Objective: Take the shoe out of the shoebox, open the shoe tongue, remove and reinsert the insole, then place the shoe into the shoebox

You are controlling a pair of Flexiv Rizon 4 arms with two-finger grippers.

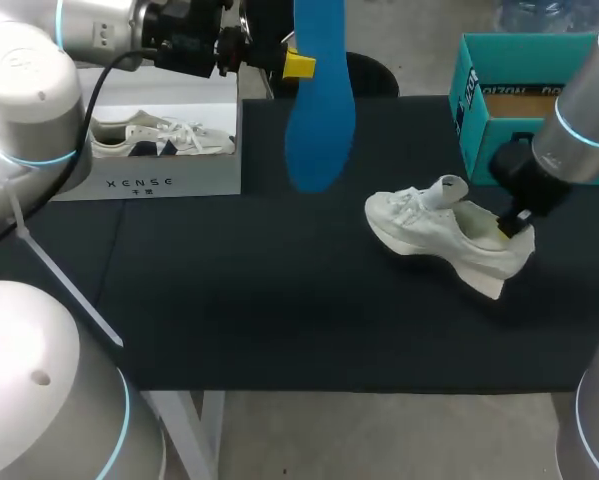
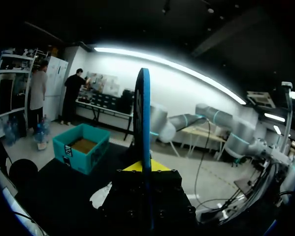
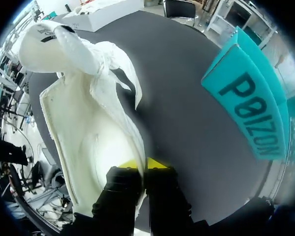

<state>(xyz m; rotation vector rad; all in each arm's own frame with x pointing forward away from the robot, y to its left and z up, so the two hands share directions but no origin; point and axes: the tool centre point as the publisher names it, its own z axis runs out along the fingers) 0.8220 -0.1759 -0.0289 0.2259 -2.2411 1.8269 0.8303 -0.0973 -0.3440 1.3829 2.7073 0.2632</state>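
The blue insole [image 1: 319, 100] is out of the white sneaker [image 1: 444, 235], so the step in hand looks like putting it back. To do that well, the insole's lower, rounded end should probably go first into the sneaker's opening. It would slide forward under the raised tongue [image 1: 449, 190] toward the toe, and the rest would then be laid flat without buckling. The heel needs to be kept from sliding on the black table [image 1: 229, 300] meanwhile. Nearest, the sneaker is held tilted over that table, its toe toward my left arm. The right gripper [image 3: 142, 164] is at the sneaker's heel end, pinched on the collar wall. One yellow tip is inside the sneaker and one outside, with only a narrow gap between them. Farther back and above the sneaker's toe side, the left gripper [image 2: 146, 166] is clamped on the insole around its middle. The insole hangs clear of the sneaker, long axis vertical. Behind the sneaker's heel stands the open teal shoebox [image 1: 519, 100], near the sneaker but not touching it. Well apart from the sneaker, at the far left, a white shoebox [image 1: 164, 180] holds other sneakers.
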